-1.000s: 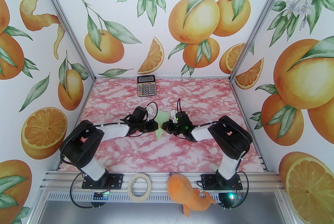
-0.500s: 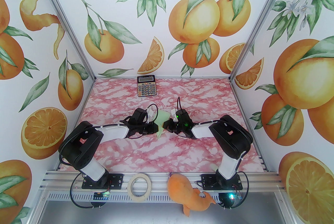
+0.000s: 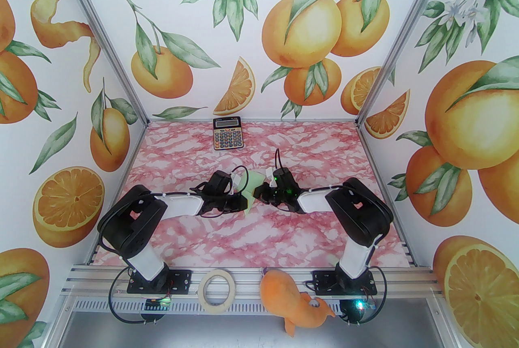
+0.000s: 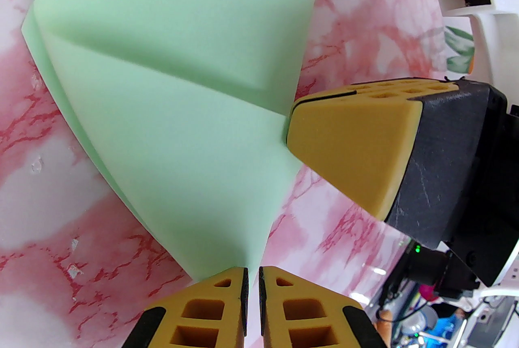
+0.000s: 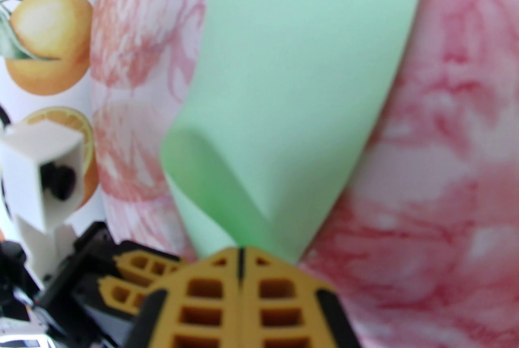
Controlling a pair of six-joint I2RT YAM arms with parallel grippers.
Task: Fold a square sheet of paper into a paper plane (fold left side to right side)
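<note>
The left arm (image 3: pixel 134 224), glossy black joints and a white shell, reaches inward over the bench (image 3: pixel 182 233), whose surface is a pink and white marble pattern. Its jaws are mustard-yellow wedges with a honeycomb of square holes and thin black pads. They stand almost together, over the narrow pointed end of the sheet of paper (image 4: pixel 170 95).

On the grooved aluminium rail at the near edge lies a flat ring of beige masking tape (image 3: pixel 217 289). At the far edge, against the orange-printed wall, lies a black-and-orange calculator (image 3: pixel 227 133).

The sheet sits mid-bench between the two arms. It is thin, matte, pale green and partly folded, with a sharp diagonal crease and one flap lying over another. It fans wide from the narrow point. In the right wrist view one edge curls into a soft roll. Whether it touches the bench I cannot tell.

A fuzzy orange plush toy (image 3: pixel 294 299) hangs over the rail.

The right arm (image 3: pixel 361 208) reaches in from the other side. Its jaws are pressed fully together on the sheet's side edge, close beside the left jaws.
</note>
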